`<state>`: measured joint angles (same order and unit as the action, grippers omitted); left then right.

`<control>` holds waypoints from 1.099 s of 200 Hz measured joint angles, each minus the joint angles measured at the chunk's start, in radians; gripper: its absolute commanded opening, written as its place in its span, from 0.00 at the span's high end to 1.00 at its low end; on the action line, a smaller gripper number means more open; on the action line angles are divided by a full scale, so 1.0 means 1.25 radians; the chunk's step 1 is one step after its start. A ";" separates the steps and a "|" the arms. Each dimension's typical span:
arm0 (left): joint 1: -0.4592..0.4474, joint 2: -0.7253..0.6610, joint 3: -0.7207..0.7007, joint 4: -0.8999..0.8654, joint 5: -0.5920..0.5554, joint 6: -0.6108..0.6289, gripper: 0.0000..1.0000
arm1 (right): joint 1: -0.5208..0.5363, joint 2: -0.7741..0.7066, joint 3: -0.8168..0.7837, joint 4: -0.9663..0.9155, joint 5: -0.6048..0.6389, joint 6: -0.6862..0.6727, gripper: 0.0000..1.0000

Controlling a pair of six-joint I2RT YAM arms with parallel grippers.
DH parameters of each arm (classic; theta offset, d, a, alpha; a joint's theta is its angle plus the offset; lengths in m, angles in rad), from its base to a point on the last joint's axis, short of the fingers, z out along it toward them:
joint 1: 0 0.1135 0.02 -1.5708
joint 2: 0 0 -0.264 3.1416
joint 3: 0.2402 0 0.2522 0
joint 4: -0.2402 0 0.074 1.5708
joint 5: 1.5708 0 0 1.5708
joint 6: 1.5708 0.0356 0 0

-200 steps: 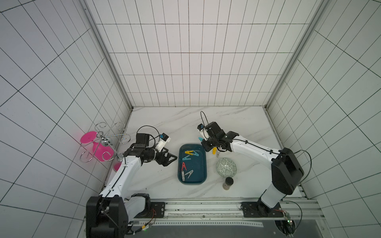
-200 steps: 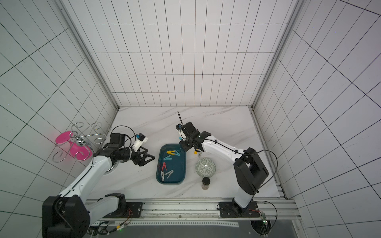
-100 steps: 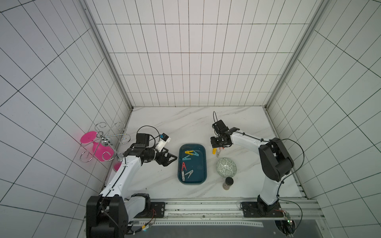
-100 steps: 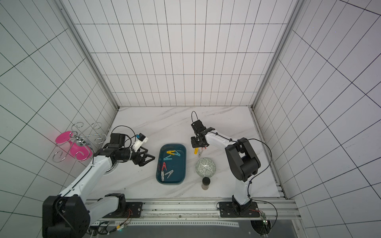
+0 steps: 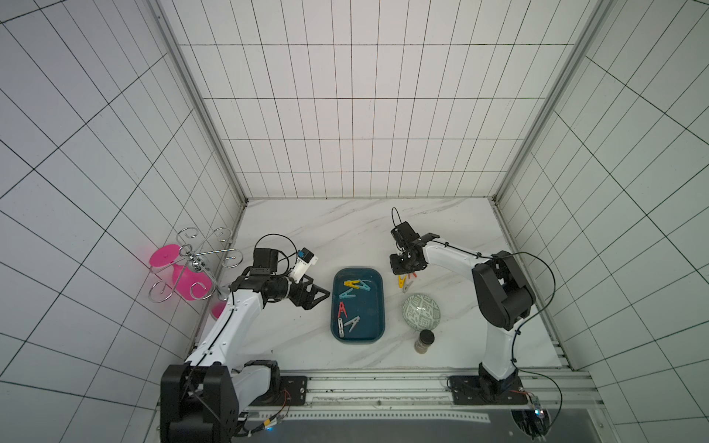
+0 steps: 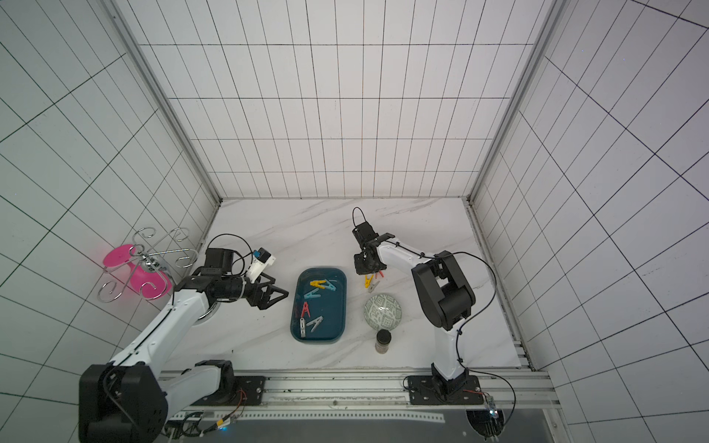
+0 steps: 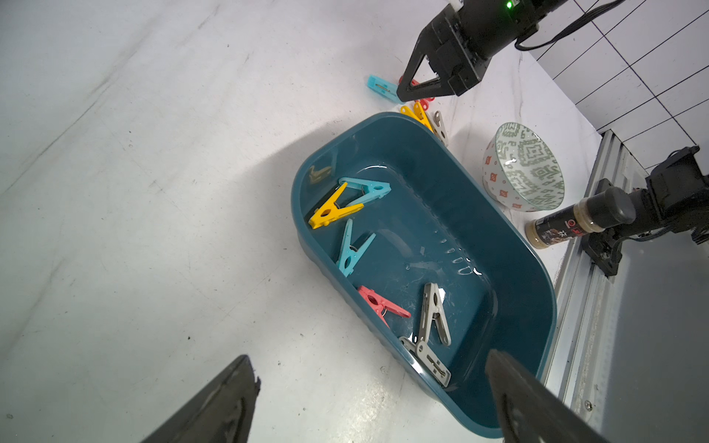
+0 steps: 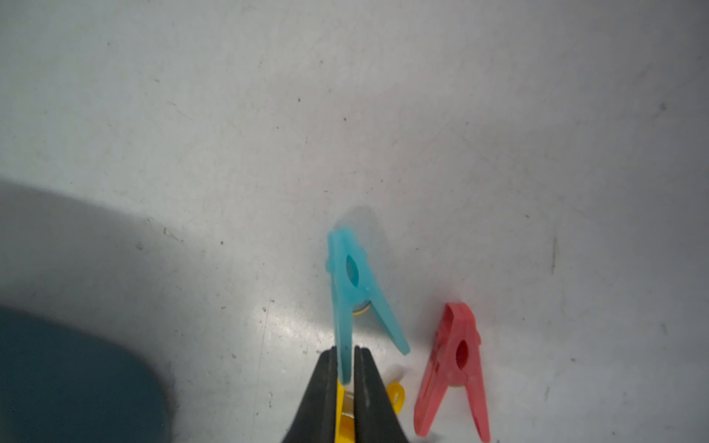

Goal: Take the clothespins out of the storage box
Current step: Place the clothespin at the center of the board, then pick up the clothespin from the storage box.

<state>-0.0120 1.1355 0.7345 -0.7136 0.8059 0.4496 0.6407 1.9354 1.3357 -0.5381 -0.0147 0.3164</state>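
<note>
Jaws of our right gripper (image 8: 346, 351) are opening around one leg of the light blue clothespin (image 8: 351, 276). Just beside this gripper lies the red clothespin (image 8: 456, 364). Our left gripper (image 5: 319, 300) stands wide open; in front of it is the storage box (image 5: 374, 310), with six clothespins (image 7: 346, 261) inside.

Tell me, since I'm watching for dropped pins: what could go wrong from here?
1. The right gripper pinches the light blue clothespin by one leg only; it may twist or slip out early.
2. It lies beside the red clothespin and over a yellow clothespin; releasing here could scatter them.
3. Two grey clothespins lie against the storage box wall, awkward for the open left gripper.
</note>
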 measured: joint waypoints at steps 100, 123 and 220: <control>0.000 0.002 0.000 0.000 0.000 0.000 0.05 | 0.010 -0.121 0.000 -0.028 0.013 -0.039 0.74; 0.000 0.006 0.000 0.003 -0.004 -0.001 0.05 | 0.029 -0.147 0.000 -0.027 0.010 -0.088 0.72; 0.000 0.007 0.000 0.012 -0.013 -0.004 0.05 | 0.216 -0.156 0.001 -0.024 -0.037 -0.351 0.68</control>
<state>-0.0120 1.1439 0.7345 -0.6983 0.7891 0.4446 0.9104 1.7401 1.3365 -0.5678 -0.0608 -0.1223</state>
